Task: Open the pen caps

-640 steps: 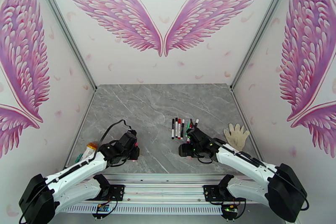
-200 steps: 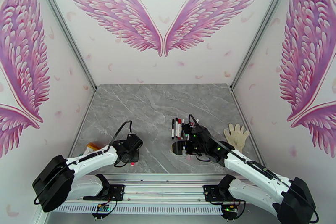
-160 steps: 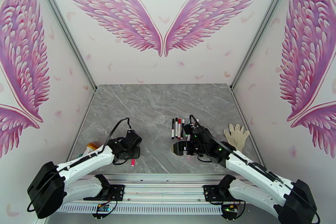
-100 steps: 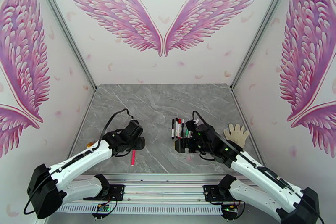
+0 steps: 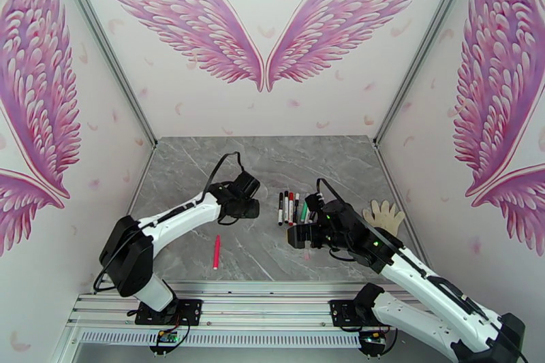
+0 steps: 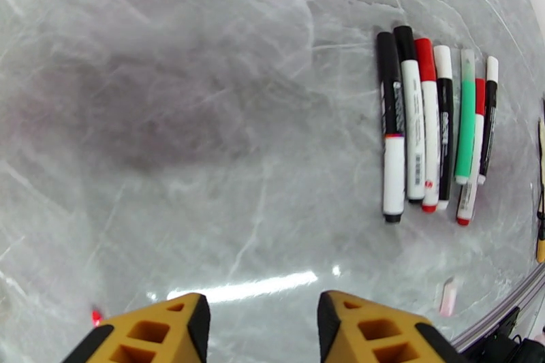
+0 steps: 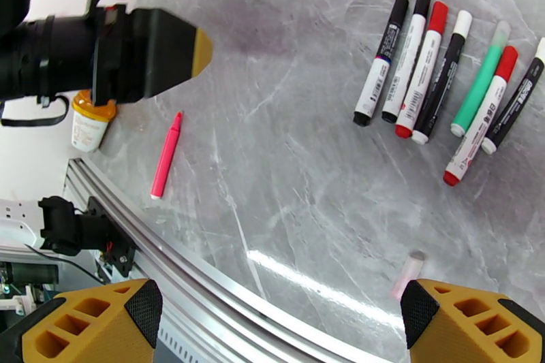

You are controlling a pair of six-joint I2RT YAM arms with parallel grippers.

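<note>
Pen caps, from the near rail outward: one stubby pale pink cap (image 7: 409, 276) lies loose on the grey marble table (image 5: 204, 167) close to the front edge, and well to its left a pink pen (image 7: 167, 153) lies alone, slightly angled. The right gripper (image 7: 279, 306) hangs over that near strip, yellow fingers spread as wide as they go, nothing between them. A little farther in, the left gripper (image 6: 262, 313) hovers with its fingers partly parted and empty, bare marble showing through the gap. Then the main row: seven pens (image 6: 429, 126) side by side, every one with its cap on, caps toward the far side. They run black, black, red, white, a pale one on the green barrel, red, white. The left wrist camera gives the printed labels on the barrels. The right wrist camera instead catches the left gripper side-on, left of the row, plus an orange-lidded bottle (image 7: 88, 126) by the table's left edge. Overhead adds a white glove (image 5: 385, 218) right of the row, and pink wings (image 5: 204, 24) on the back wall.
</note>
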